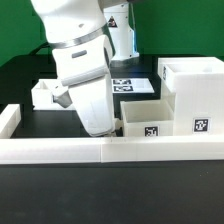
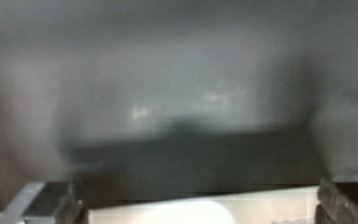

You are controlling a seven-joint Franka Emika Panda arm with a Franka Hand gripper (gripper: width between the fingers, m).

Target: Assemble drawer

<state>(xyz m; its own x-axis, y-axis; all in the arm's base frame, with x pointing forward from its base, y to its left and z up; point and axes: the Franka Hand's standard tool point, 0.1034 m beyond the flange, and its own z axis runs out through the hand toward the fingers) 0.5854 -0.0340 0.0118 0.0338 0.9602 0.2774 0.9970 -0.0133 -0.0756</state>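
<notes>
My gripper [image 1: 100,126] hangs low over the black table, just behind the white front wall [image 1: 110,151] and close beside the small open white drawer box [image 1: 150,120] on its exterior-view right. A larger white drawer case [image 1: 192,92] stands to the exterior-view right of that box. A small white part [image 1: 45,95] lies at the exterior view's left. In the blurred wrist view my gripper [image 2: 190,206] has its fingers [image 2: 37,205] far apart, so it is open. A white rounded surface [image 2: 220,213] shows between them; I cannot tell which part it is or whether it touches.
The marker board [image 1: 127,85] lies at the back behind my arm. A low white wall [image 1: 10,120] runs along the exterior view's left and joins the front wall. The arm's base [image 1: 120,35] stands at the back.
</notes>
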